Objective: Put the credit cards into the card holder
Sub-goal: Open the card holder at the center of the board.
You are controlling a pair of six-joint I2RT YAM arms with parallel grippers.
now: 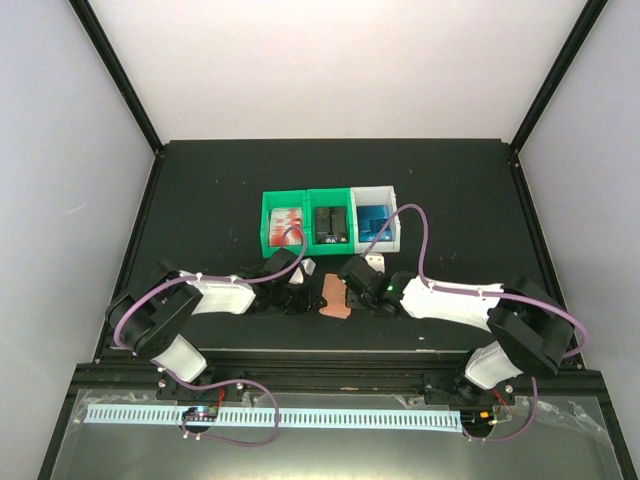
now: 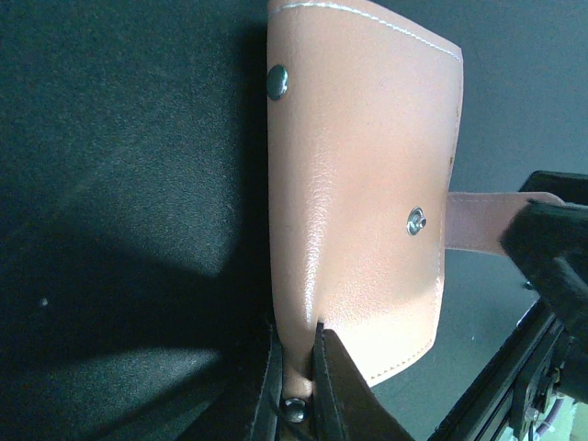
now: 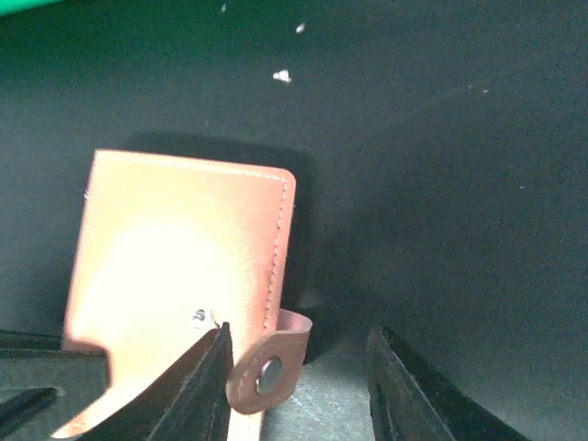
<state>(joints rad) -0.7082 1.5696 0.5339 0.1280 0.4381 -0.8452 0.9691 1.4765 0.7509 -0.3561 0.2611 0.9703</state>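
On the left, our left tool (image 2: 299, 354) has its thin black fingers pressed together on the lower edge of the card holder (image 2: 367, 202), pinching the leather just beside a small metal stud. The card holder is a flat, smooth, reddish-brown rectangle with rounded corners and pale stitching along its border. It sits on the matte black desk (image 1: 200, 200) between our two tools, in front of the bins. Its narrow snap tab (image 3: 269, 372), curled and tipped with a round metal snap, lies between the dark fingers of our right tool (image 3: 303, 390), which stand spread apart. At the back, three boxy plastic bins stand side by side. The green bin (image 1: 266, 225) holds the red-and-white credit cards (image 1: 290, 222), a second green bin (image 1: 330, 192) has dark contents, and a white bin (image 1: 376, 191) holds something blue.
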